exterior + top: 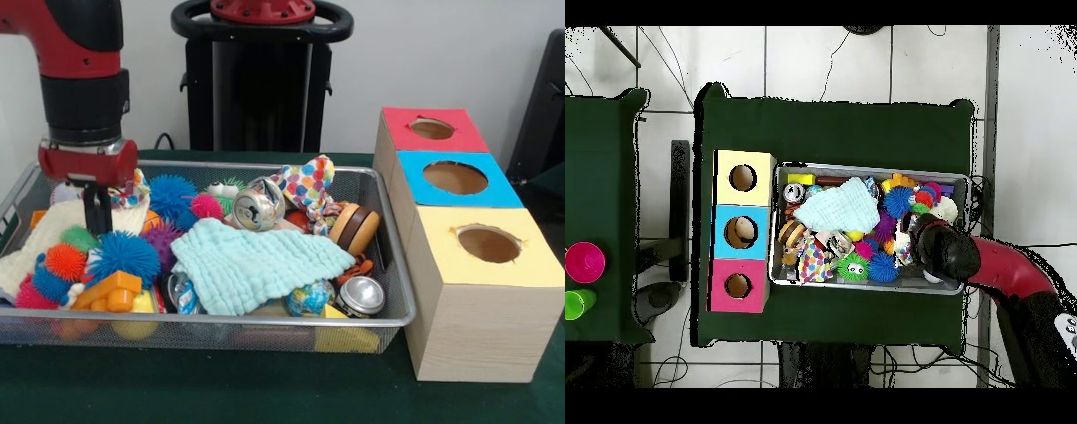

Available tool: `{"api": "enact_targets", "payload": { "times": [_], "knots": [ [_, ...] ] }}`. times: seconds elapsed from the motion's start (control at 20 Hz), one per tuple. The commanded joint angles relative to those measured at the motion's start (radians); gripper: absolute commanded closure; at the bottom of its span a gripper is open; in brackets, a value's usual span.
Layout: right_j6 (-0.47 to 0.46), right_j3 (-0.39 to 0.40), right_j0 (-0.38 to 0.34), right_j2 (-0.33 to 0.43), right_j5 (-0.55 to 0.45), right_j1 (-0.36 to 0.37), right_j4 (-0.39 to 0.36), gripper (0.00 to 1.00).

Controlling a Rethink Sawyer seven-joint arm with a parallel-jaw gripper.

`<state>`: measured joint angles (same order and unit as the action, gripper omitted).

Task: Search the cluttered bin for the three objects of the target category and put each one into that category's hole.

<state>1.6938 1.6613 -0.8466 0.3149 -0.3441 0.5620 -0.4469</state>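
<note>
The wide silver wire-mesh bin [393, 256] has a shiny metal rim. A pale mint cloth [256, 263] looks soft and crinkled. The crushed silver can [257, 205] gleams. Three pale boxes [481, 322] show matt wood grain. Spiky blue puffer balls [124, 254] look rubbery.

One bin [393, 265] holds the clutter. Beside it stand three boxes, each with one hole: red [432, 129], blue [455, 177], yellow [488, 244]. In the bin are three cans [258, 205] [360, 296] [183, 294], one pale green cloth [252, 265], one dotted cloth [309, 184] and one globe ball [309, 299]. Spiky balls are too crowded to count.
</note>
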Motion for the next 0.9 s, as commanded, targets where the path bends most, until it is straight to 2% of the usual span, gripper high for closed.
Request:
{"api": "enact_targets", "payload": {
  "times": [0.05,0.25,0.55,0.65,0.9],
  "knots": [
    [-0.146,-0.262,0.013,0.063,-0.113,-0.2,-0.07,1.0],
    [-0.146,-0.314,0.0,0.056,-0.059,-0.285,-0.096,1.0],
    [-0.117,-0.318,-0.003,0.015,-0.038,-0.335,-0.116,1.0],
    [-0.094,-0.303,-0.003,0.012,-0.019,-0.357,-0.112,1.0],
    [0.044,-0.202,0.047,-0.036,0.045,-0.364,-0.08,1.0]
  ]
}}
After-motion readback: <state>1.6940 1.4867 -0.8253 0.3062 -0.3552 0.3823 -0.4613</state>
